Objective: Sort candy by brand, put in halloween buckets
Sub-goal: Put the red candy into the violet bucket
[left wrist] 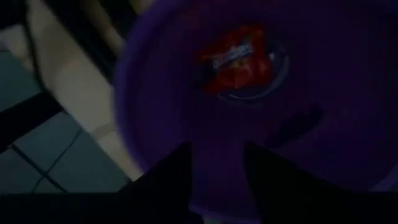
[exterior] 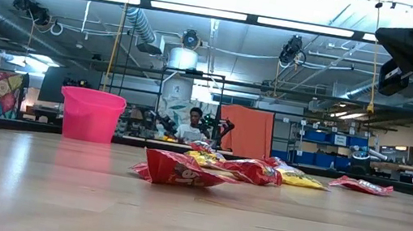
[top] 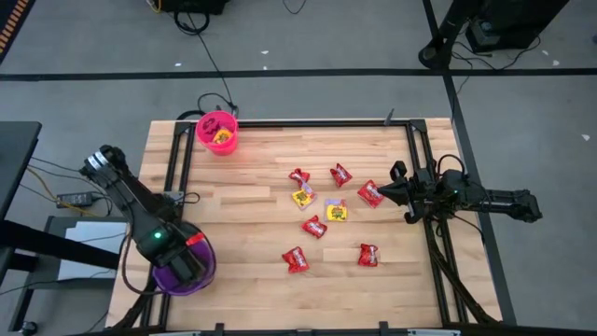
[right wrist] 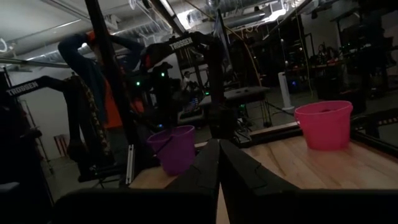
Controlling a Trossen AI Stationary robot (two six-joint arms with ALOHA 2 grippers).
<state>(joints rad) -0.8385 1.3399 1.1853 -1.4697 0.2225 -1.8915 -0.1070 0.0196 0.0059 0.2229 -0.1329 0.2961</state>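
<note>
Left gripper (top: 187, 266): poised directly over the purple bucket (top: 168, 278) at the near left corner of the table (top: 242, 224); its wrist camera looks straight down into the pail past two dark fingers (left wrist: 177, 171) held apart with a gap between them.
Inside the purple bucket: one shiny red packet (left wrist: 239, 59) lies on the bottom, below the fingers and not touching them.
Right gripper (top: 390, 189): at the right side of the table, raised above the wood, fingers pressed together, pointing left toward the loose candy.
Nearest candy to right gripper: a red packet (top: 370, 193) just beside its tip.
Loose candy: a scatter in the table's middle-right, mostly red, with two yellow packets (top: 303, 197) among them.
Pink bucket (top: 217, 132): far left edge of the table, well apart from both grippers, with a yellow packet showing inside.
</note>
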